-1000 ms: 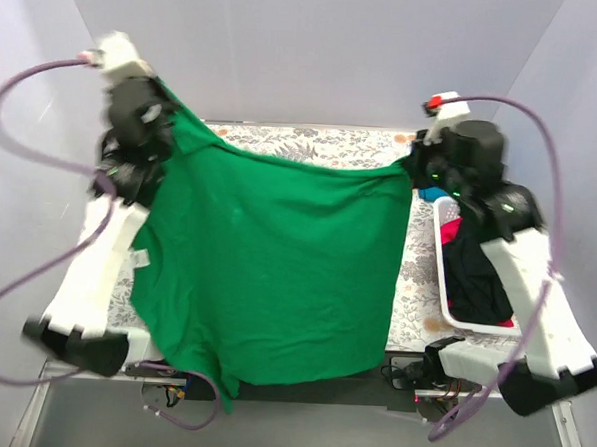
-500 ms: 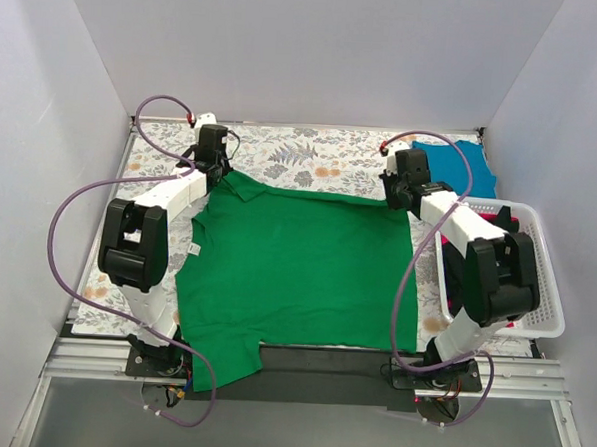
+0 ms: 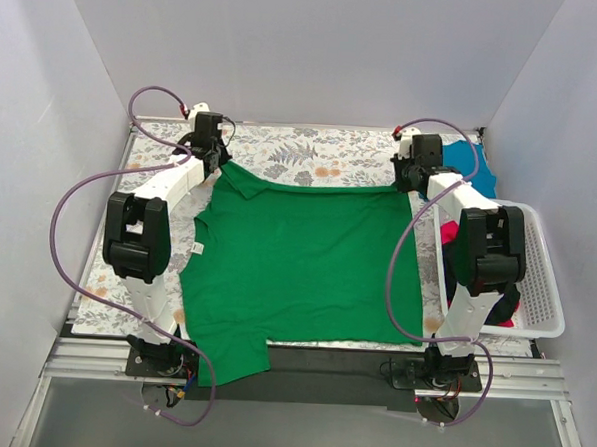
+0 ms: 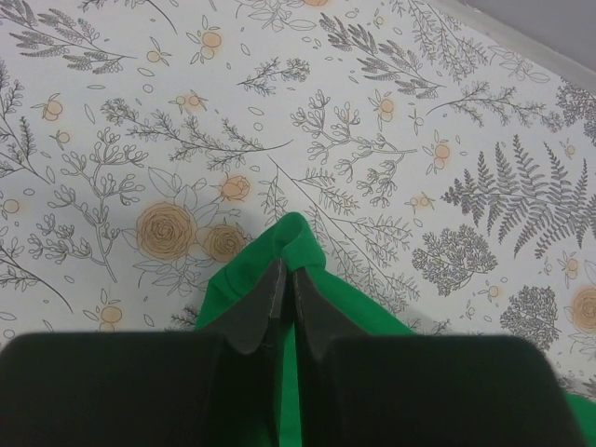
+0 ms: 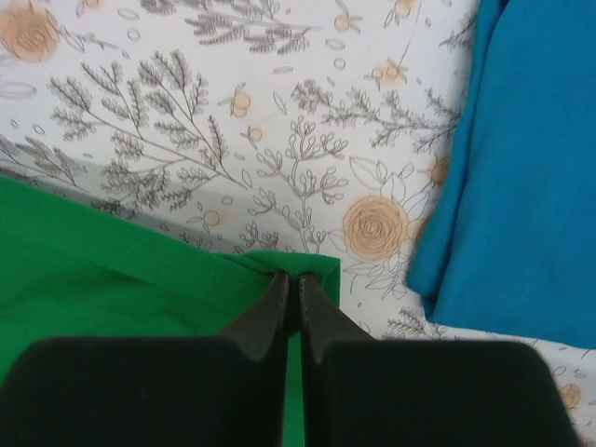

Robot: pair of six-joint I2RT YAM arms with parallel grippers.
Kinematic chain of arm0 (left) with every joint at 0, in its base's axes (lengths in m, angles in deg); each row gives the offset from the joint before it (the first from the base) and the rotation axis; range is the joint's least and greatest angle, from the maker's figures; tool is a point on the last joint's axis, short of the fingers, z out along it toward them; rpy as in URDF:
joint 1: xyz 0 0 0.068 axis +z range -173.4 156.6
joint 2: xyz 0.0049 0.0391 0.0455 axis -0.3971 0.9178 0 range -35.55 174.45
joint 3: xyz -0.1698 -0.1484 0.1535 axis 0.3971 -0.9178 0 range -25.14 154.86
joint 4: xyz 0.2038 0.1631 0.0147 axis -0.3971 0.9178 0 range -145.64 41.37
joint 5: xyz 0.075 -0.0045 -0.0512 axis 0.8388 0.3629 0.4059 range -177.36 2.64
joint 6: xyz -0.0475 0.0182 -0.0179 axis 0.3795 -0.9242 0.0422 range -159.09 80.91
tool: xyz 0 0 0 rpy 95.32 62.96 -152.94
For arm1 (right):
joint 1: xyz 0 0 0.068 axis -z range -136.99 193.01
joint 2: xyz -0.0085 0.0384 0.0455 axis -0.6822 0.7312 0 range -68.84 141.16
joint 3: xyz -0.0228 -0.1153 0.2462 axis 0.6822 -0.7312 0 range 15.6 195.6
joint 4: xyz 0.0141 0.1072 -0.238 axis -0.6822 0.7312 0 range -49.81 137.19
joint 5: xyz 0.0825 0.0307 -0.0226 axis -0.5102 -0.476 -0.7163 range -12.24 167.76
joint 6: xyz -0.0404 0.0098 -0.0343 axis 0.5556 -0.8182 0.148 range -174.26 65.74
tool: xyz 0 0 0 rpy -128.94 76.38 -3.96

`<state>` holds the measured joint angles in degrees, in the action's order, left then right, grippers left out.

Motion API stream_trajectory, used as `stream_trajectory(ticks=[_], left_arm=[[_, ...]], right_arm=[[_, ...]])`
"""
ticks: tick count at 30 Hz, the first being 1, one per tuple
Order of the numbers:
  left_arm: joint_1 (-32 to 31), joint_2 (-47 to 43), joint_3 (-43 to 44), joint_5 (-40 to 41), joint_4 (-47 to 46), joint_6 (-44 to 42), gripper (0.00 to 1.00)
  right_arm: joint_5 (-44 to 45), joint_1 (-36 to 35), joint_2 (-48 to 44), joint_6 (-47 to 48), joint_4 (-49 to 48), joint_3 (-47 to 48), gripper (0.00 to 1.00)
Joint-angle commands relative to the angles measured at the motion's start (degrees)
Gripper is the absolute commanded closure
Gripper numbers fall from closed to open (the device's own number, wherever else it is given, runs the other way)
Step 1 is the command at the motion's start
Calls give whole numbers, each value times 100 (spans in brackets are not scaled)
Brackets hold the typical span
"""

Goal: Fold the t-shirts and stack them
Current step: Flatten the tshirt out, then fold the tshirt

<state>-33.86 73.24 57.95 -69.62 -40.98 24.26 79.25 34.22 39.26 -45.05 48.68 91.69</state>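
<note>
Pinching the far corners of the green t-shirt [image 3: 302,259], spread flat mid-table: left gripper [image 4: 284,279] at 11 o'clock, right gripper [image 5: 291,284] at 1 o'clock, both clamped tight on fabric. Judging from that, no fold made yet. Waiting: teal-blue t-shirt [image 3: 472,165] at 2 o'clock, red-pink t-shirt [image 3: 448,234] in the basket [image 3: 544,281] at 3 o'clock. Floral tablecloth [image 3: 313,144]; plain pale walls [image 3: 317,54].

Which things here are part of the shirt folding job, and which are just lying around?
Job: green t-shirt, pinched by left end effector and right end effector; teal-blue t-shirt; red-pink t-shirt in the white basket.
Lying about: white basket; floral table cover.
</note>
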Motion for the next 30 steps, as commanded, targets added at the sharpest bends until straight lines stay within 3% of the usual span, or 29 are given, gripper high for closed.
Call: stream_trajectory(ticks=[1, 4, 9, 16, 21, 30], left_arm=[[114, -288, 348, 142, 511, 379, 100], [254, -271, 374, 239, 608, 573, 100], [273, -253, 603, -304, 846, 608, 100], [264, -702, 577, -166, 775, 555, 100], [264, -806, 595, -367, 1566, 1230, 100], [264, -1492, 367, -578, 2032, 1724, 100]], right_arm=[[-439, 141, -43, -33, -181, 458, 92], [-589, 168, 1, -77, -58, 564, 93], [-668, 159, 45, -174, 144, 696, 92], [-554, 185, -131, -183, 153, 696, 92], [-475, 229, -139, -218, 285, 626, 92], [193, 291, -570, -481, 364, 213, 92]])
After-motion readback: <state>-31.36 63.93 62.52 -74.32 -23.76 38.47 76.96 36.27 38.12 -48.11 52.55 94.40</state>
